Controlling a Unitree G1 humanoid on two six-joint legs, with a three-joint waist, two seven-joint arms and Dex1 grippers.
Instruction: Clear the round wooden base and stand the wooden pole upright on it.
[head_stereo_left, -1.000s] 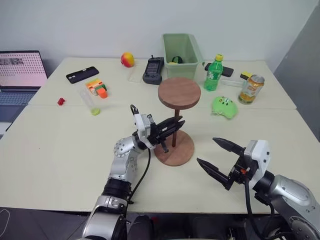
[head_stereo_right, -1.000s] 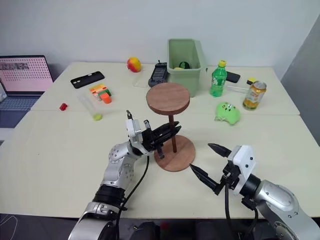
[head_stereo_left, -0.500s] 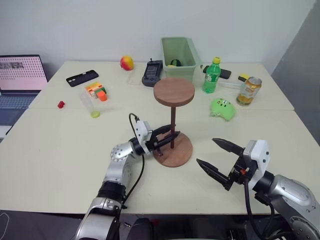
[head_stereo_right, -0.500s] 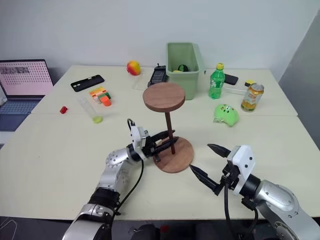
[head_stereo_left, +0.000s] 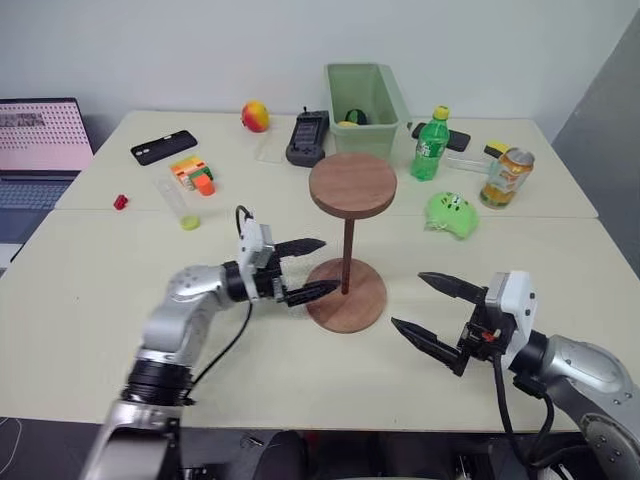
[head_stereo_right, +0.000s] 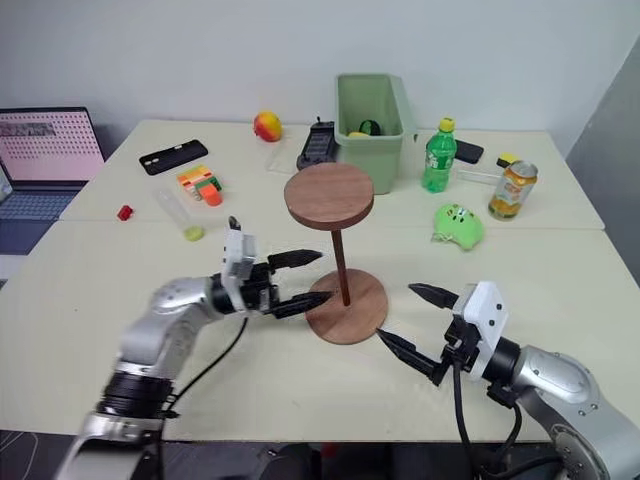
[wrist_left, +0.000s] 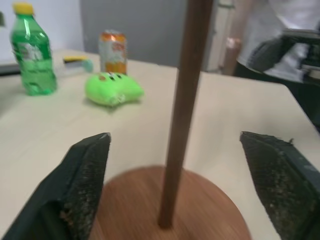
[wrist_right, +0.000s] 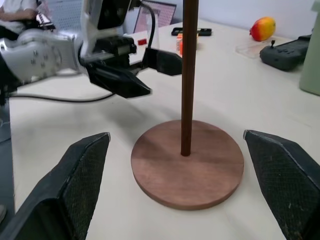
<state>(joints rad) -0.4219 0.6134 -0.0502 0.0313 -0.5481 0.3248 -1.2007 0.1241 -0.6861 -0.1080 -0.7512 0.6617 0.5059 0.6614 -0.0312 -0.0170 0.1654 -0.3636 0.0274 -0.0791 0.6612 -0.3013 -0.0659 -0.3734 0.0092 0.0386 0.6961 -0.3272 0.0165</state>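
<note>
The long thin dark-brown wooden pole (head_stereo_left: 347, 252) stands upright in the centre hole of the flat reddish-brown round wooden base (head_stereo_left: 345, 295) on the tabletop (head_stereo_left: 90, 300); your left gripper (head_stereo_left: 305, 269) sits just beside it with jaws released around nothing, and your right gripper (head_stereo_left: 433, 315) hovers nearby, jaws likewise spread and empty. Expect the top-heavy pole to tip if either finger brushes it as you withdraw. The pale green plastic bin (head_stereo_left: 362, 96) at the tabletop's far side holds small items, partly hidden.
</note>
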